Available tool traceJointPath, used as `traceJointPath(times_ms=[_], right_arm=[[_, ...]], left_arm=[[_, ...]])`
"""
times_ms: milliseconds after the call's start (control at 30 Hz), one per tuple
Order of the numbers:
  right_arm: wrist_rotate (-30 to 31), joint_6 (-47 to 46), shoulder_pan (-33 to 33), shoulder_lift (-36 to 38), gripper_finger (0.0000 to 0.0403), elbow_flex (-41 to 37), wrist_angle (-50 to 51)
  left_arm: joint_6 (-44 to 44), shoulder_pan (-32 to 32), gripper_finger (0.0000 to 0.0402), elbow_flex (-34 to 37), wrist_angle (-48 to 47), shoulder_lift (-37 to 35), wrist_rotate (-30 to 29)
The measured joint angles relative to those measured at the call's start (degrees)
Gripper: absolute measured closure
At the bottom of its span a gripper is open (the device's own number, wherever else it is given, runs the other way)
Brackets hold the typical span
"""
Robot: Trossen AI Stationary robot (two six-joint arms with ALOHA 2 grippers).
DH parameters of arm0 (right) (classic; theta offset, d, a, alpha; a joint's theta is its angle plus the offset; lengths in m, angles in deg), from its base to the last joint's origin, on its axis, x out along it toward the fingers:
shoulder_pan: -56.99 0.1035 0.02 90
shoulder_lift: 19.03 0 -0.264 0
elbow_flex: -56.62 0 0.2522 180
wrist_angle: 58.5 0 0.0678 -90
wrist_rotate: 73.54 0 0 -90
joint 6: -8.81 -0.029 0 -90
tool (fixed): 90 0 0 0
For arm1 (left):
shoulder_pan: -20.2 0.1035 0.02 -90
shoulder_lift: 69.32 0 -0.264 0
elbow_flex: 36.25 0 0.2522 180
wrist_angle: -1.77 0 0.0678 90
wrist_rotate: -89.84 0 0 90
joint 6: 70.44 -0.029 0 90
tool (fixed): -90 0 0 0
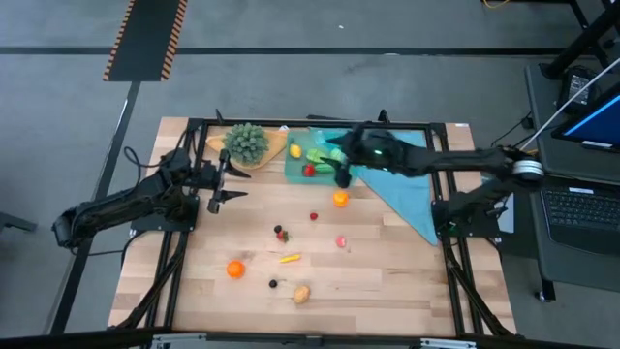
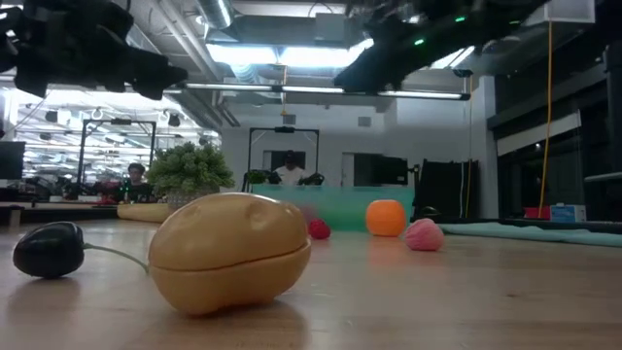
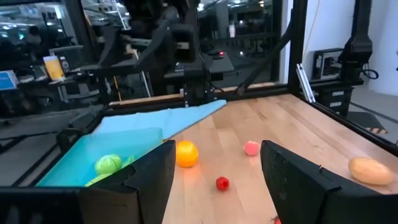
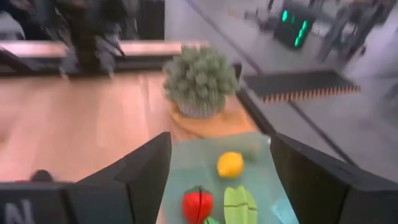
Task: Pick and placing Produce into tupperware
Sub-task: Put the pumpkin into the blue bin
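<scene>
The right gripper (image 1: 341,174) hangs over the near edge of the shallow clear teal plastic tupperware (image 1: 300,167) at the far side of the pale wooden table (image 1: 387,281), its two dark fingers (image 4: 146,171) spread apart with nothing between them. Looking past those fingers, the container holds a small yellow lemon-like toy (image 4: 229,164), a red tomato-like toy (image 4: 197,205) and a pale green ridged toy (image 4: 240,204); from above the same red piece (image 1: 309,171) and yellow piece (image 1: 295,151) lie inside it. Just beside the tupperware sits the bushy green plant (image 1: 246,142) on its tan wooden dish (image 1: 274,150), and a flat teal cloth (image 1: 407,194) spreads out under the right arm.

The left gripper (image 1: 221,184) waits above the table's left part, near the plant, its fingers (image 3: 146,180) also parted and empty.

The rest of the produce lies scattered on the bare wood. An orange ball-shaped toy (image 1: 340,198) rests just beside the container's near corner. Further toward the front are a small red toy (image 1: 314,216), a pink toy (image 1: 341,241), a dark-and-red berry-like piece (image 1: 281,233), a thin yellow-orange piece (image 1: 290,258), a larger orange fruit (image 1: 235,269), a tiny dark piece (image 1: 273,284) and a tan potato-shaped toy (image 1: 301,293) nearest the front edge. At table height the potato (image 2: 231,251) fills the foreground, with a dark rounded piece (image 2: 51,249) near it
</scene>
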Motion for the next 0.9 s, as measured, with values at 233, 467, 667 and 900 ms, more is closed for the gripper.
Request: traceJointPath(times_ms=[233, 467, 667, 900], right_arm=[[0.0, 1.5, 0.7, 19.8, 0.0128, -12.6, -2.7], [-3.5, 1.4, 1.8, 37.4, 0.0127, -25.8, -2.9], [-6.2, -0.4, 4.2, 44.3, 0.0128, -33.7, -4.1], [-6.2, -3.5, 4.1, 44.7, 0.0127, -36.9, -7.4]], left_arm=[[1.5, 0.0, 0.0173, 0.0, -1.3, -0.6, -1.9], [2.8, 0.0, 0.0173, 0.0, -1.3, -1.1, -1.1], [5.2, -2.4, 0.0173, 0.0, -1.8, -2.6, 3.5], [6.0, -10.6, 0.0173, -0.8, -5.8, -3.0, -1.2]])
